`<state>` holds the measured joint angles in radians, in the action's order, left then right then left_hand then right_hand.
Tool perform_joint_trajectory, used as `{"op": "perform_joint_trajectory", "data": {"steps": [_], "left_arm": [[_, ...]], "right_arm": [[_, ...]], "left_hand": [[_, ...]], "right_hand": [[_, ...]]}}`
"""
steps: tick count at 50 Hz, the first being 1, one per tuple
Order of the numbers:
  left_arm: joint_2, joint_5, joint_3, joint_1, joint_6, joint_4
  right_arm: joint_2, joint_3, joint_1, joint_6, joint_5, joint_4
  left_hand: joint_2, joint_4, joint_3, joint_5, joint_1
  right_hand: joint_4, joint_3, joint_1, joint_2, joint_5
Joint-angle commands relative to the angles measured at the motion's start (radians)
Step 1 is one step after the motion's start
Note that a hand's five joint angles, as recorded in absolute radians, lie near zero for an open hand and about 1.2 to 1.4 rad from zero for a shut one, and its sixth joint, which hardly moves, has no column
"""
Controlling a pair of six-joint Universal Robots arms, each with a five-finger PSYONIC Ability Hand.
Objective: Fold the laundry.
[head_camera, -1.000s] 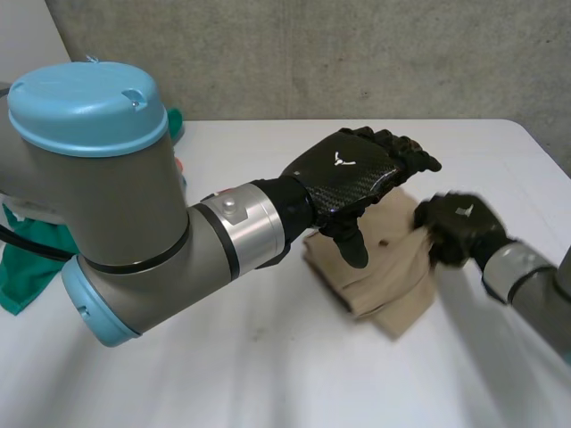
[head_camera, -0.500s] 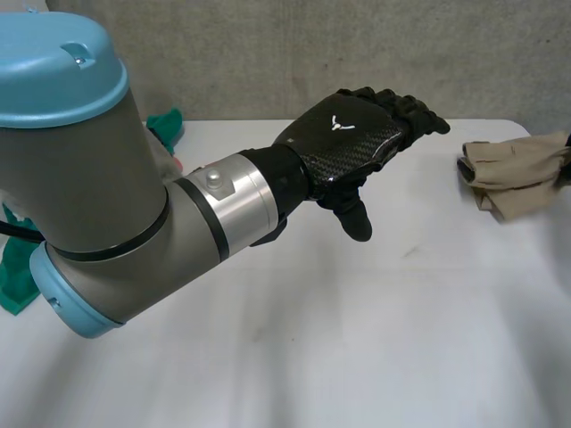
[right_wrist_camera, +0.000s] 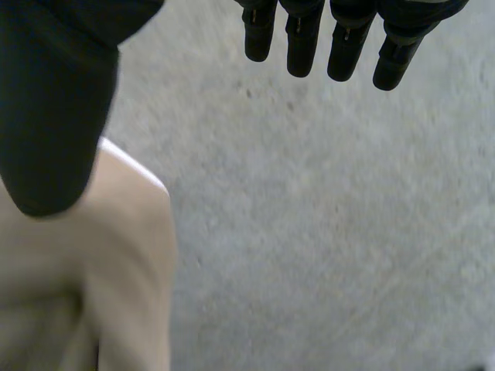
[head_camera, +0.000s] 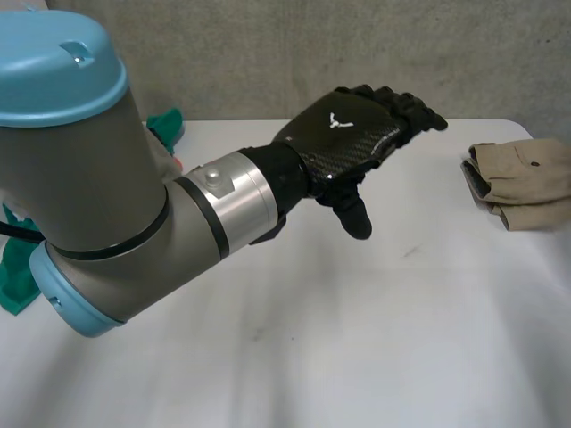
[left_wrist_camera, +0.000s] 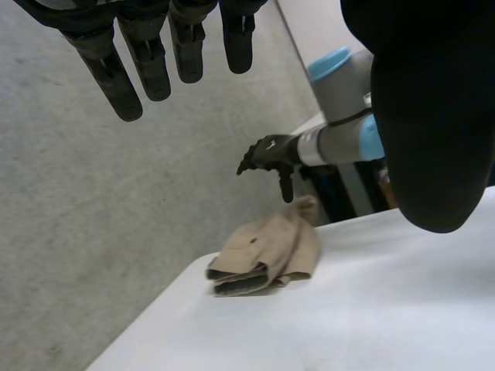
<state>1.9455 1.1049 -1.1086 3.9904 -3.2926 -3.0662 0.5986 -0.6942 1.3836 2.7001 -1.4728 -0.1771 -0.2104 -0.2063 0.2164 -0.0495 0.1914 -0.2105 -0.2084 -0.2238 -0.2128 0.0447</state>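
Note:
A folded beige garment lies at the table's far right edge, by a corner. In the left wrist view the beige garment is a bundle with a peak standing up at its back right and its layers showing at one end. My right hand hovers just above it, open, fingers spread and holding nothing. In its own view the right hand has straight fingers, and the beige garment lies below the thumb. My left hand hangs open over the middle of the table, well away from the garment; the left hand is empty.
The white table stretches bare in front of me. A green cloth lies at the left edge behind my left arm, and another green piece at the far left. A grey wall stands behind the table.
The beige garment went from the table's middle to the far right edge in my right hand. That hand has let go and now hovers open above it. The left hand barely moved.

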Motion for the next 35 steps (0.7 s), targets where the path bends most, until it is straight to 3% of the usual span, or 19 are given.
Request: {"op": "perform_joint_trajectory", "data": {"steps": [1,4,6,10,12,17,20,23,26,28,31,34,35], "left_arm": [[-0.013,0.165,0.015,0.041,-0.012,-0.055],[-0.020,0.277,0.021,0.091,-0.027,-0.106],[-0.019,0.373,0.024,0.176,-0.065,-0.146],[0.012,0.441,0.045,0.344,-0.185,-0.163],[0.088,0.440,0.065,0.435,-0.298,-0.169],[0.278,0.417,0.153,0.556,-0.498,-0.221],[0.421,0.328,0.214,0.610,-0.588,-0.261],[0.536,0.213,0.281,0.660,-0.611,-0.288],[0.604,0.168,0.329,0.688,-0.611,-0.307],[0.647,0.161,0.368,0.696,-0.610,-0.327],[0.652,0.162,0.362,0.681,-0.582,-0.373],[0.604,0.170,0.322,0.645,-0.520,-0.410],[0.520,0.179,0.275,0.613,-0.454,-0.431]], "right_arm": [[0.406,-0.640,0.075,0.006,0.227,-0.445],[0.507,-0.827,0.098,0.004,0.345,-0.486],[0.553,-0.898,0.110,0.006,0.405,-0.470],[0.684,-1.030,0.153,-0.019,0.508,-0.346],[0.701,-1.059,0.175,-0.077,0.519,-0.209],[0.704,-1.076,0.183,-0.262,0.514,0.048],[0.699,-1.084,0.184,-0.356,0.520,0.151],[0.698,-1.091,0.190,-0.393,0.514,0.179],[0.695,-1.097,0.199,-0.391,0.513,0.179],[0.695,-1.101,0.196,-0.390,0.513,0.179],[0.695,-1.105,0.193,-0.372,0.516,0.172],[0.701,-1.107,0.193,-0.332,0.511,0.154],[0.707,-1.107,0.193,-0.315,0.506,0.145]], "left_hand": [[-0.003,-0.007,-0.003,0.011,0.022],[-0.006,-0.010,0.000,0.008,0.025],[-0.012,-0.016,0.006,0.002,0.031],[-0.027,-0.031,0.021,-0.013,0.046],[-0.030,-0.034,0.024,-0.016,0.048],[-0.030,-0.034,0.024,-0.016,0.048],[-0.027,-0.031,0.021,-0.013,0.046],[-0.027,-0.031,0.021,-0.013,0.046],[-0.059,-0.063,0.053,-0.045,0.078],[-0.436,-0.440,0.430,-0.422,0.455],[-1.184,-1.188,1.178,-1.170,1.203],[-1.186,-1.190,1.180,-1.172,1.205],[-1.186,-1.190,1.180,-1.172,1.205]], "right_hand": [[0.036,0.034,0.049,0.038,-0.045],[0.036,0.034,0.049,0.038,-0.045],[0.036,0.034,0.049,0.038,-0.045],[0.036,0.034,0.049,0.038,-0.045],[0.036,0.034,0.049,0.038,-0.045],[0.036,0.034,0.049,0.038,-0.045],[0.036,0.034,0.049,0.038,-0.045],[0.036,0.034,0.049,0.038,-0.045],[0.036,0.034,0.049,0.038,-0.045],[0.036,0.034,0.049,0.038,-0.045],[0.036,0.034,0.049,0.038,-0.045],[0.036,0.034,0.049,0.038,-0.045],[0.036,0.034,0.049,0.038,-0.045]]}}
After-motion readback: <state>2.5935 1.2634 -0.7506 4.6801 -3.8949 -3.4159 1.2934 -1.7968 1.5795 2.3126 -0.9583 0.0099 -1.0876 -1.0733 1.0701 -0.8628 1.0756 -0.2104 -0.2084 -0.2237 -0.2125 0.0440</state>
